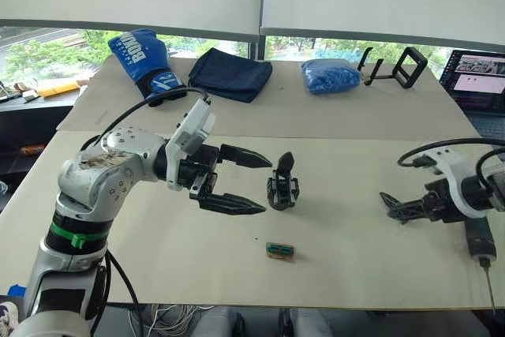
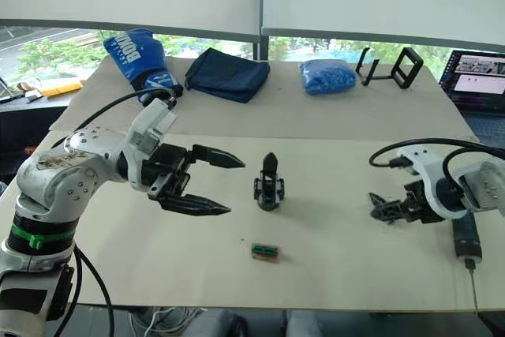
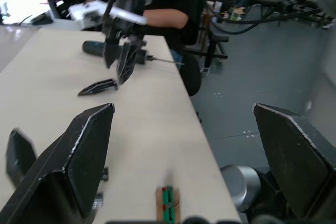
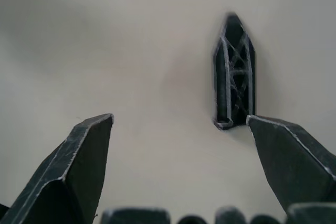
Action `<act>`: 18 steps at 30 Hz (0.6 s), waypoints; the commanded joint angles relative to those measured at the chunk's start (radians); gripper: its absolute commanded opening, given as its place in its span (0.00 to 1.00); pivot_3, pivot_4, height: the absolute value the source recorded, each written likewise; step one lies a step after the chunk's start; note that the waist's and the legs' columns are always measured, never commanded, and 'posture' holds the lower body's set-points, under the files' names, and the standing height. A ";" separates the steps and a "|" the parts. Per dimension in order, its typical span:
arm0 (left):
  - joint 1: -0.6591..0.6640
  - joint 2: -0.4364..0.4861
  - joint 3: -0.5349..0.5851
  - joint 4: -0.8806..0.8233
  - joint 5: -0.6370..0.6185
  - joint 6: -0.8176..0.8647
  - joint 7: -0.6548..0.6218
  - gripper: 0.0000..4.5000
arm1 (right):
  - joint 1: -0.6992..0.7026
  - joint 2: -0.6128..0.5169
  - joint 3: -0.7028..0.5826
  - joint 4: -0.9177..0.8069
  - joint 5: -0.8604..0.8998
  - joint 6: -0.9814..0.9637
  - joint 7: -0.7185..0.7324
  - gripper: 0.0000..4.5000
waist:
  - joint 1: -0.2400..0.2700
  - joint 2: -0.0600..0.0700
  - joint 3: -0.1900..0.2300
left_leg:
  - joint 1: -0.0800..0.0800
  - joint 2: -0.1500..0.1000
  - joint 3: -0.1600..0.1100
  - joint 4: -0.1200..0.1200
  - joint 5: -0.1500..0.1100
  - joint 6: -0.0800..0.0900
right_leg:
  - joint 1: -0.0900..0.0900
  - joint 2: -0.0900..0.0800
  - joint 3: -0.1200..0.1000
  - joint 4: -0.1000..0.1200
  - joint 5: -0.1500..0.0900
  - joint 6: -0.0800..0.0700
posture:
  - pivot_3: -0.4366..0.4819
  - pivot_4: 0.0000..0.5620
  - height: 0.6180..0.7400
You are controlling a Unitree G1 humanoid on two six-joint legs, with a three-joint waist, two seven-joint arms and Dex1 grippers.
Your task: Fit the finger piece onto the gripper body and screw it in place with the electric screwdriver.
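The gripper body (image 1: 282, 192) stands upright mid-table, with a black blade rising from its top. My left gripper (image 1: 267, 187) is open, its fingertips just left of the body and not touching it. The finger piece (image 4: 234, 77) lies flat on the table just beyond my right gripper (image 4: 178, 121), which is open and hovers low over the table's right side. From the left wrist, the finger piece (image 3: 98, 86) shows right under the right gripper's fingers. The electric screwdriver (image 1: 480, 242) lies near the table's right front edge behind the right gripper, its bit (image 1: 491, 290) pointing toward me.
A tiny green-brown block (image 1: 280, 249) lies in front of the gripper body. At the back are a blue boxing glove (image 1: 146, 61), a navy pouch (image 1: 231, 74), a blue bundle (image 1: 330, 76), a black stand (image 1: 402, 66) and a screen (image 1: 479, 76). A seated person (image 3: 157, 9) is beyond the table's right end.
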 commanded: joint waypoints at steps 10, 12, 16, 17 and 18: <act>-0.040 0.018 0.043 -0.074 -0.075 0.009 0.099 1.00 | -0.131 0.167 0.158 0.353 -0.362 -0.303 0.255 0.88 | -0.004 0.000 0.000 | 0.003 0.000 0.000 0.000 0.002 -0.003 | 0.003 0.000 -0.001 0.001 0.000 0.000 | 0.48 0.27 1.00; -0.045 0.018 0.037 -0.067 -0.065 0.004 0.106 1.00 | -0.117 0.179 0.154 0.375 -0.402 -0.366 0.269 0.73 | -0.003 0.000 0.000 | 0.003 0.000 0.000 0.000 0.002 -0.004 | 0.003 0.000 -0.001 0.001 0.000 0.000 | 0.48 0.27 1.00; -0.054 0.003 0.028 -0.028 -0.015 -0.006 0.165 1.00 | -0.052 0.139 0.125 0.340 -0.461 -0.509 0.311 0.43 | 0.000 0.001 0.000 | 0.003 0.000 -0.001 0.000 0.002 -0.004 | 0.004 0.000 -0.003 0.001 0.000 0.000 | 0.48 0.27 1.00; -0.062 -0.012 0.027 -0.006 -0.003 0.004 0.205 1.00 | -0.032 0.120 0.101 0.314 -0.461 -0.528 0.321 0.36 | 0.001 0.000 0.000 | 0.004 0.000 -0.001 0.000 0.002 -0.005 | 0.004 0.000 -0.003 0.001 0.000 0.000 | 0.48 0.27 1.00; -0.067 -0.021 0.026 0.008 0.004 0.011 0.231 1.00 | -0.019 0.110 0.082 0.298 -0.461 -0.537 0.327 0.27 | 0.004 0.001 0.000 | 0.004 0.000 -0.002 0.000 0.002 -0.005 | 0.004 0.000 -0.003 0.001 0.000 0.000 | 0.48 0.27 1.00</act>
